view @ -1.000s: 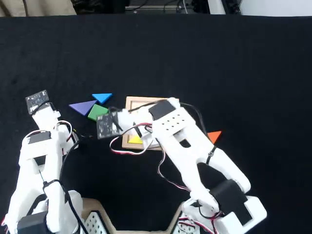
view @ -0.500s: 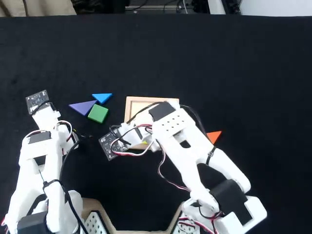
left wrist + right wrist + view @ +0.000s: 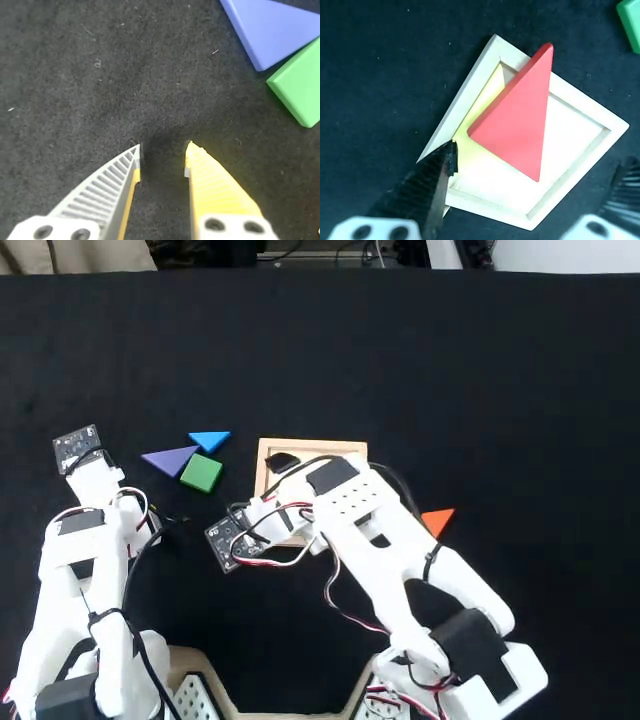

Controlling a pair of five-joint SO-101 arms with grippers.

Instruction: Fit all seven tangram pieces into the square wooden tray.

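Red triangle's (image 3: 518, 119) corner rides the tray (image 3: 469, 92) rim, so unseated, we judge. Right fingers (image 3: 430, 185) wide above it; left fingers (image 3: 215, 190) narrow, empty.

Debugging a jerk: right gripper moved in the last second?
Yes. The right gripper, by its camera board, swung from the green square toward the arm bases.

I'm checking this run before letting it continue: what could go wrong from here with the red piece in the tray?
1. The red triangle lies skewed, with one tip over the tray rim, so it is not seated flat and other pieces may not fit.
2. It seems to overlap a yellow piece, so nudging it with the open right claw could shift both.
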